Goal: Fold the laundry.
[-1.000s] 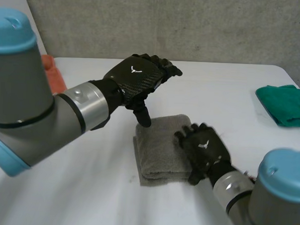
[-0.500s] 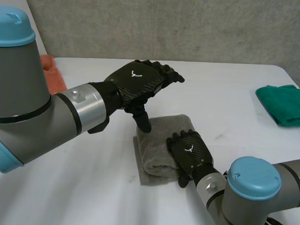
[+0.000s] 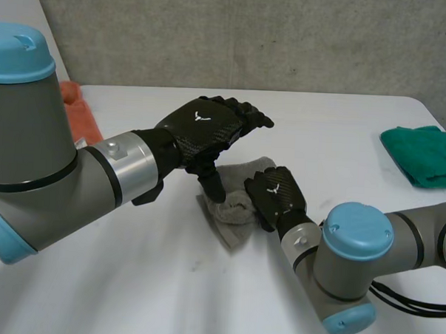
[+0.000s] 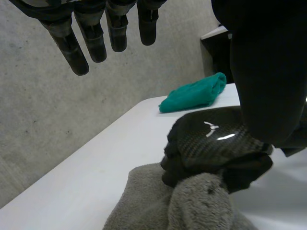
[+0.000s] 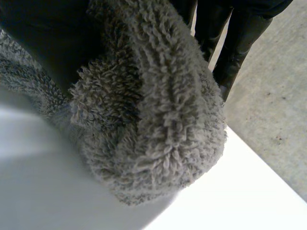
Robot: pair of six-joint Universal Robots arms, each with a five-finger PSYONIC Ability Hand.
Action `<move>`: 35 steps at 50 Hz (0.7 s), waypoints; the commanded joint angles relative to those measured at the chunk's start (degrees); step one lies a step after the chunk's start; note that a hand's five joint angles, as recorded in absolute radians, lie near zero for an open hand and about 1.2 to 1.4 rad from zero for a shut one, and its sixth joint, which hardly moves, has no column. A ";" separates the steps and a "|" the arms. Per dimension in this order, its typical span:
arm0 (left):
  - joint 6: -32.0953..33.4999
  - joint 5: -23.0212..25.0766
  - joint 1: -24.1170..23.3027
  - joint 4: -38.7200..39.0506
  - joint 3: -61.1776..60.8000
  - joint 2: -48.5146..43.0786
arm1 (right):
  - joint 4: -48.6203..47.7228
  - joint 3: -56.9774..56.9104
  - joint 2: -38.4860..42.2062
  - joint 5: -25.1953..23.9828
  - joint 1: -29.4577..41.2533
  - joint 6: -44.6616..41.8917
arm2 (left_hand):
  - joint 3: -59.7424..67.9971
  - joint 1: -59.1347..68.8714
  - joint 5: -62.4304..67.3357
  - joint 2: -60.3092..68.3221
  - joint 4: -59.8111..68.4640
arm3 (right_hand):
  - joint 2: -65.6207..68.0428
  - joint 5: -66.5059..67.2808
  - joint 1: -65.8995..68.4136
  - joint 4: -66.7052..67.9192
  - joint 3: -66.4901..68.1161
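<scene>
clamped on bunched grey towel [image 3: 232, 215] with fingers [image 4: 171, 163] of right hand [image 3: 277, 200] | holding fingers [image 4: 93, 40] of left hand [image 3: 202, 125] straight and apart, thumb [image 3: 213, 185] maybe touching it | sitting mid-bench [image 3: 173, 283], soft, floppy, light | better grabbed by a loose corner than the wad tbh

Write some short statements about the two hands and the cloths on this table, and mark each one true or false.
1. The right hand grips the grey towel. True.
2. The left hand has its fingers curled round the towel. False: its fingers are straight above the towel, and its thumb points down at it.
3. The green cloth lies on top of the grey towel. False: it lies apart from it, near the table's right edge.
4. An orange cloth lies behind the left arm. True.
5. The grey towel lies spread out flat. False: it is bunched up in the right hand.
</scene>
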 commanded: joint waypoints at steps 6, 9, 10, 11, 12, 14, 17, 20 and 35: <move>-0.19 0.04 0.71 0.21 -0.13 0.31 | 4.88 -1.60 -2.89 -1.60 -11.87 -4.46 | -1.77 -0.31 -2.43 -1.44 -1.53 | 13.60 17.30 28.42 13.10 15.56; -0.10 0.04 0.80 0.21 -0.13 0.66 | 6.90 -2.22 -3.60 -4.41 -18.72 -8.32 | -1.77 -0.31 -2.43 -1.44 -1.53 | 13.60 17.30 28.42 13.10 15.56; -0.19 0.04 0.80 0.21 -0.13 0.66 | 7.43 -2.30 -3.68 -5.55 -20.57 -9.38 | -1.77 -0.31 -2.43 -1.44 -1.53 | 13.60 17.30 28.42 13.10 15.56; -0.11 0.04 0.80 0.21 -0.13 0.66 | 8.48 -2.91 -3.77 -7.91 -23.63 -11.22 | -1.77 -0.31 -2.43 -1.44 -1.53 | 13.60 17.30 28.42 13.10 15.56; -0.10 0.04 0.80 0.21 -0.13 0.66 | 8.92 -3.44 -3.77 -9.33 -24.88 -12.19 | -1.77 -0.31 -2.43 -1.44 -1.53 | 13.60 17.30 28.42 13.10 15.56; -0.19 0.04 0.80 0.21 -0.13 0.66 | 9.89 -4.41 -3.60 -11.96 -27.17 -14.13 | -1.77 -0.31 -2.43 -1.44 -1.53 | 13.60 17.30 28.42 13.10 15.56; -0.19 -0.04 0.80 0.21 -0.21 0.66 | 11.56 -7.39 -2.98 -17.33 -30.86 -16.15 | -1.77 -0.31 -2.43 -1.44 -1.53 | 13.60 17.30 28.42 13.10 15.56; -0.19 -0.04 0.80 0.21 -0.74 0.66 | 13.76 -11.26 -1.67 -23.04 -33.94 -16.68 | -1.77 -0.31 -2.43 -1.44 -1.53 | 13.60 17.30 28.42 13.10 15.56; -0.19 -0.22 1.15 0.30 -0.92 0.66 | 16.49 -46.92 6.33 -27.28 -40.71 -2.03 | -1.77 -0.31 -2.43 -1.44 -1.53 | 13.60 17.30 28.42 13.10 15.56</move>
